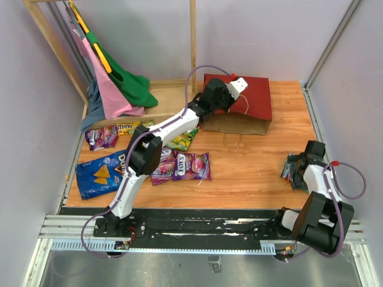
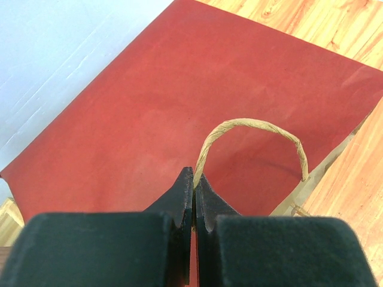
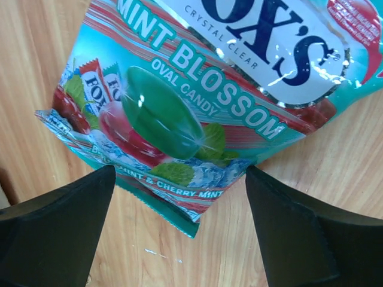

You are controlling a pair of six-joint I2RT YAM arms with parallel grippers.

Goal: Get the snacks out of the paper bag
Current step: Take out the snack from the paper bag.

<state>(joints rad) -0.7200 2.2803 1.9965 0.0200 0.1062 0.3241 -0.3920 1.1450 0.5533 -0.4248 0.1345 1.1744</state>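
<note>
The wooden surface (image 1: 251, 161) bears a dark red paper bag (image 1: 254, 98), blue chip bag (image 1: 99, 174), purple packets (image 1: 192, 165), teal mint packet (image 3: 197, 101), possibly more.

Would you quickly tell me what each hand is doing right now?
Left hand: closed on the paper bag's string handle.
Right hand: open, holding nothing, over the teal candy packet.
</note>
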